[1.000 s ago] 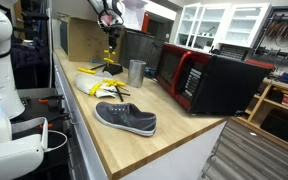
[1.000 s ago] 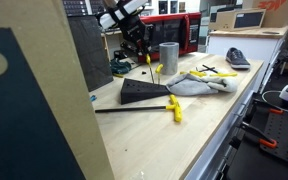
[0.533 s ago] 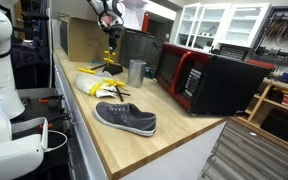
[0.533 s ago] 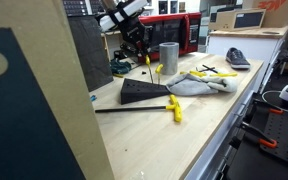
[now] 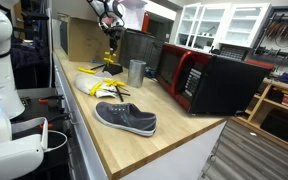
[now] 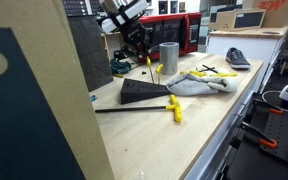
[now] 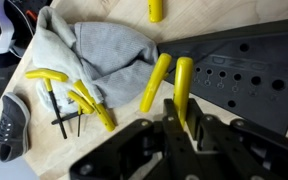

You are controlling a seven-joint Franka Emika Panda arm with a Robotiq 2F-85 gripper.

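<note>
**A:** Where was the key relative to the hand?

**B:** It was clamped between the hand's two fingers. In the wrist view its yellow handle stuck straight out past the fingertips. In an exterior view the key hung down from the hand above the worktop, just behind the rack. I could not tell whether its tip touched anything.

**A:** And the rest, starting from the left of the wrist view?

**B:** A shoe of grey fabric with a pale sole lay at the edge. Next came the spare keys, T-shaped, with thin dark shafts and smooth yellow grips. They lay at the edge of a cloth that was grey, soft and crumpled. Another key's handle, a round yellow bar, stood tilted just beside the held key. Right of that was the rack, dark, matt and flat-faced, with rows of small round holes.

**A:** What about the worktop?

**B:** It was pale wood with a fine grain. In an exterior view a plain metal cup, cylindrical, stood on it. To the cup's right was a boxy microwave with a black body and a glossy red door frame.
</note>
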